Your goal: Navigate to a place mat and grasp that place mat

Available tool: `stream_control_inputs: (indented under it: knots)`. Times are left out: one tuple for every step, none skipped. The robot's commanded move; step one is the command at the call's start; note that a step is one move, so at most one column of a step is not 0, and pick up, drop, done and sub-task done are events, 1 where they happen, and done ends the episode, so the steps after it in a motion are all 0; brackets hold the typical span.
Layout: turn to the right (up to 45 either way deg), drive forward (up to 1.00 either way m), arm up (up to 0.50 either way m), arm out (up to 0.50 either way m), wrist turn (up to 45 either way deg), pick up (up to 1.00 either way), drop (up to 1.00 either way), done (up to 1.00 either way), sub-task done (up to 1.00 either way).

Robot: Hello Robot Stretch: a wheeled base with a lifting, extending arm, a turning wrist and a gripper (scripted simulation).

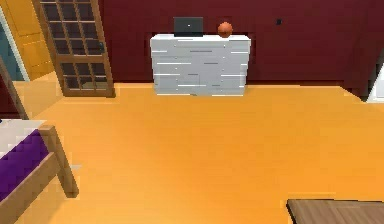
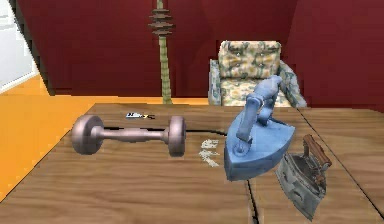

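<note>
Table [image 2: 120, 190]: dumbbell [image 2: 128, 135], blue iron [image 2: 255, 140], dark iron [image 2: 303, 172] on top.
Place mat: direction from jaws cannot be told.
Gripper: jaw state and load cannot be told.

We see the blue iron [image 2: 255, 145] hiding part of the armchair [image 2: 240, 65] behind it. Just left of the iron lies a pale scrap [image 2: 209, 153] too small for us to name; farther left, a pole [image 2: 160, 60] runs off the top edge.
</note>
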Motion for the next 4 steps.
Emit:
stream_control_inputs:
  knots:
    - [0.0, 0.0, 0.5, 0.0, 0.0, 0.0, 0.0, 0.0, 0.0]
    - [0.0, 0.0, 0.38, 0.0, 0.0, 0.0, 0.0, 0.0, 0.0]
    - [0.0, 0.0, 0.0, 0.12, 0.0, 0.0, 0.0, 0.0, 0.0]
    - [0.0, 0.0, 0.0, 0.0, 45.0, 0.0, 0.0, 0.0, 0.0]
